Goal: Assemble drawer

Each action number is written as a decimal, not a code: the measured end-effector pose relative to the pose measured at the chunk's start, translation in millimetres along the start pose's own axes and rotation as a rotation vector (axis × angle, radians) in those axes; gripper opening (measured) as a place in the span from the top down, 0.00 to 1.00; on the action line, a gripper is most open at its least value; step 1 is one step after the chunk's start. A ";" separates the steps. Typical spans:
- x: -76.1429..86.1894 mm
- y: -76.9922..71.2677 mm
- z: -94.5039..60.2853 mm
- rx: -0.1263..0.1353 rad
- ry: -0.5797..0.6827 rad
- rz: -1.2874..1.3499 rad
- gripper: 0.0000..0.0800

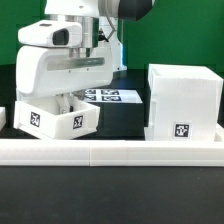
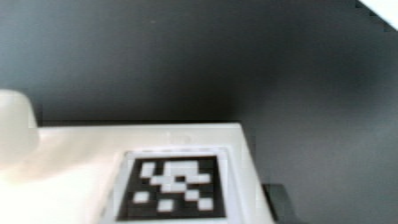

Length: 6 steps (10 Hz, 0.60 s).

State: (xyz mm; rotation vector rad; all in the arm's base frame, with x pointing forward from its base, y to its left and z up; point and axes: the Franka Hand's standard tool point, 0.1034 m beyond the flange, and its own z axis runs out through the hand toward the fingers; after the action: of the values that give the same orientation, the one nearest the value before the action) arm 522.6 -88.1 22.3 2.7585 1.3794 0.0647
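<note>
My gripper (image 1: 68, 104) is at the exterior view's left, down on a small white open-top tray (image 1: 55, 118) with a square tag on its front. The tray sits slightly tilted under the hand, just behind the front wall. In the wrist view the tray's white tagged face (image 2: 175, 185) fills the lower part, and one white finger (image 2: 276, 200) presses against its edge; the other finger is hidden. The large white box shell (image 1: 183, 100) stands at the exterior view's right, tag low on its front. A white piece (image 1: 3, 118) shows at the far left edge.
A long low white border wall (image 1: 110, 150) runs across the front. The marker board (image 1: 112, 97) lies on the black table behind the tray, between it and the box shell. A green backdrop is behind.
</note>
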 end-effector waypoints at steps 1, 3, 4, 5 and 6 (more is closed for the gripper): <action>0.0 0.0 -0.6 -0.002 -0.004 -0.070 0.94; 7.8 -3.1 -5.0 -0.011 -0.016 -0.233 0.94; 11.9 -5.8 -4.8 -0.009 -0.022 -0.302 0.94; 16.1 -7.7 -5.0 -0.009 -0.026 -0.339 0.94; 19.0 -9.5 -5.1 -0.009 -0.034 -0.426 0.94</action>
State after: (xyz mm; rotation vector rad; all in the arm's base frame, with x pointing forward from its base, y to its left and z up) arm 526.1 -67.1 26.9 2.3828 1.9113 0.0040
